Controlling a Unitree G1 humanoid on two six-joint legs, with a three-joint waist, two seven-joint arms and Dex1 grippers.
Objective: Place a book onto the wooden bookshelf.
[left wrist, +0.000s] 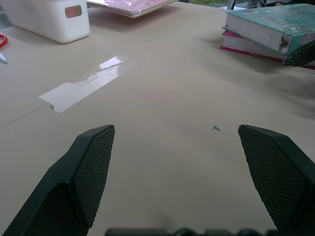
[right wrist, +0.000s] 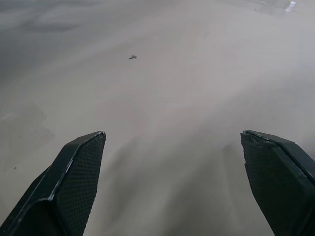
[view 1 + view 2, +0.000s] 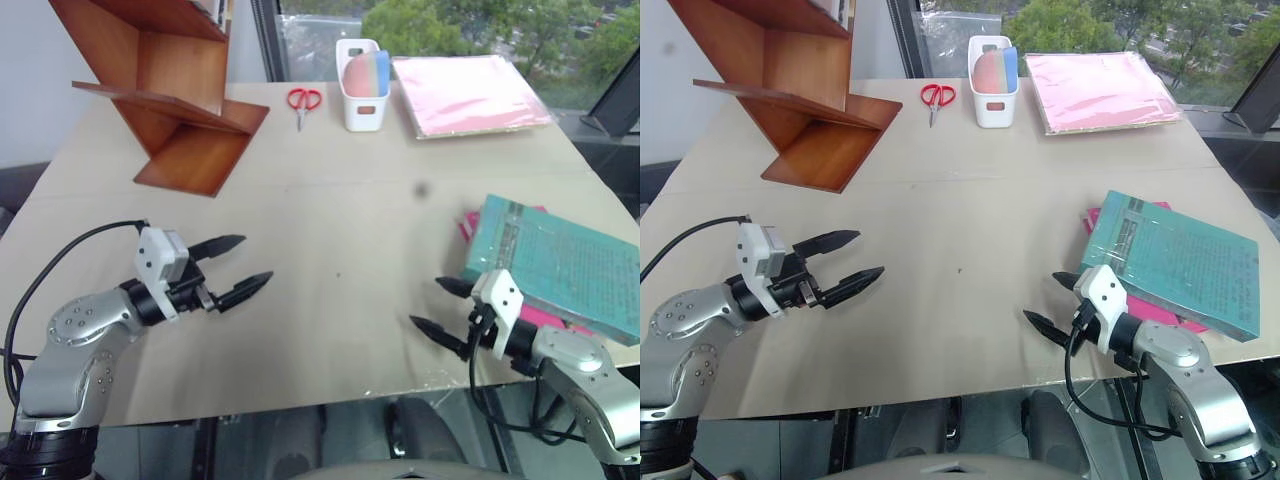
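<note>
Wooden bookshelf [image 3: 165, 95] top cut off by frame; magenta book [image 3: 1160, 305] mostly hidden under book [image 3: 1175, 262].

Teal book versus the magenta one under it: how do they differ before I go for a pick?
The teal book is thicker and lies on top; the magenta book is thinner and underneath, mostly covered. The teal book has a patterned cover with fine print; of the magenta book just pink edges show. Both lie flat on the table, next to the open right gripper.
</note>
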